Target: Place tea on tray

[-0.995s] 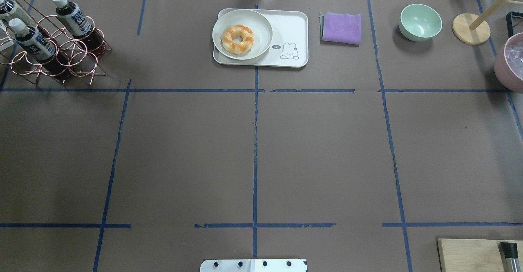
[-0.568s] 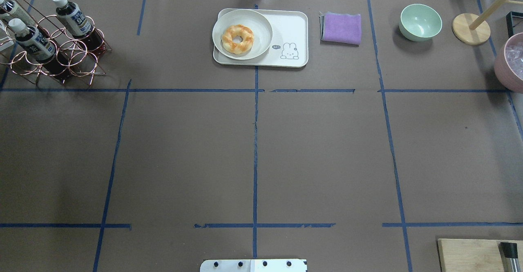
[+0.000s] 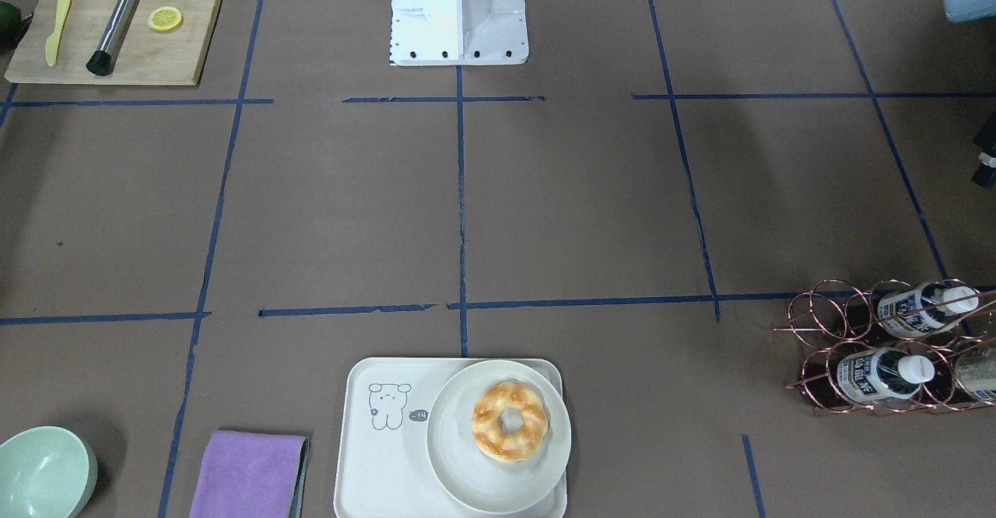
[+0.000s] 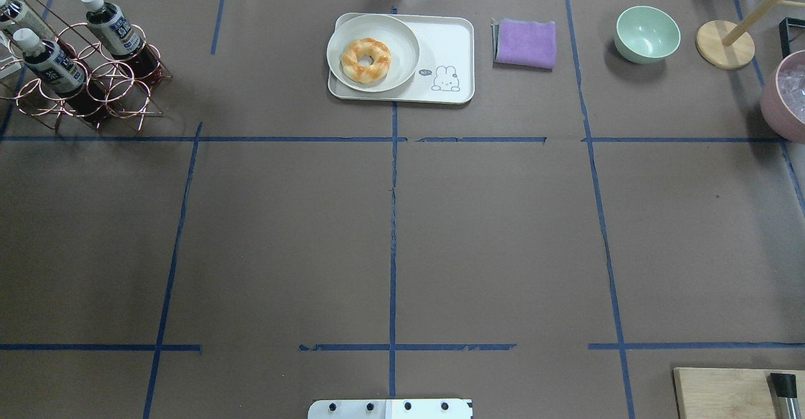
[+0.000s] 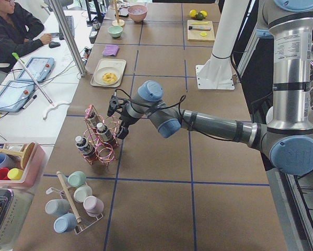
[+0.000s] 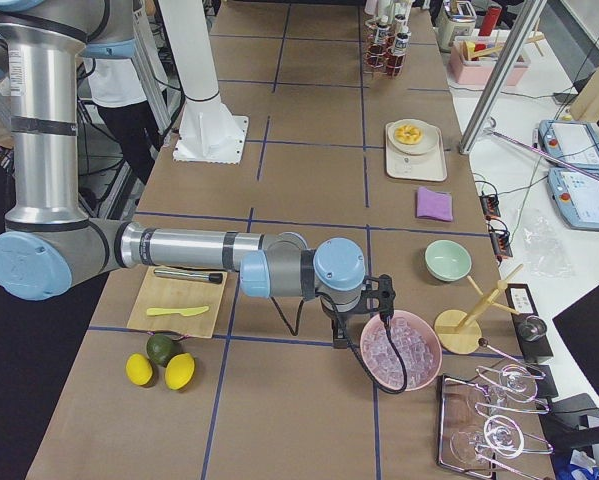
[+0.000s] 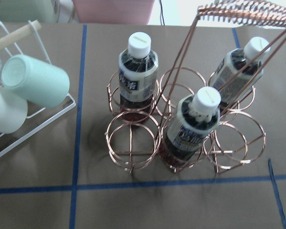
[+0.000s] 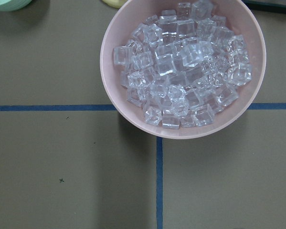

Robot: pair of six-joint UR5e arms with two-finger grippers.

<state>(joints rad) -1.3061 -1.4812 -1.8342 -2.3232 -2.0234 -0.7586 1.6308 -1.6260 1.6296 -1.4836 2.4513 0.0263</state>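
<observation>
Three tea bottles stand in a copper wire rack (image 4: 94, 85) at the table's far left; the nearest to the tray is a tea bottle (image 4: 113, 26) with a white cap. The left wrist view looks down on the bottles (image 7: 195, 124) from above, and no fingers show there. The left gripper (image 5: 114, 112) hovers just beside the rack; it is open. The cream tray (image 4: 446, 48) with the line-drawn animal sits at far centre and holds a round plate (image 4: 402, 35) with a donut (image 4: 365, 60). The right gripper (image 6: 384, 300) hangs by the ice bowl; it is open.
A purple cloth (image 4: 525, 43), a green bowl (image 4: 646, 32) and a wooden stand (image 4: 724, 43) lie right of the tray. A pink bowl of ice (image 8: 181, 67) sits at the far right. A wooden board (image 3: 117, 32) holds tools. A mug rack (image 5: 75, 201) stands beyond the bottle rack.
</observation>
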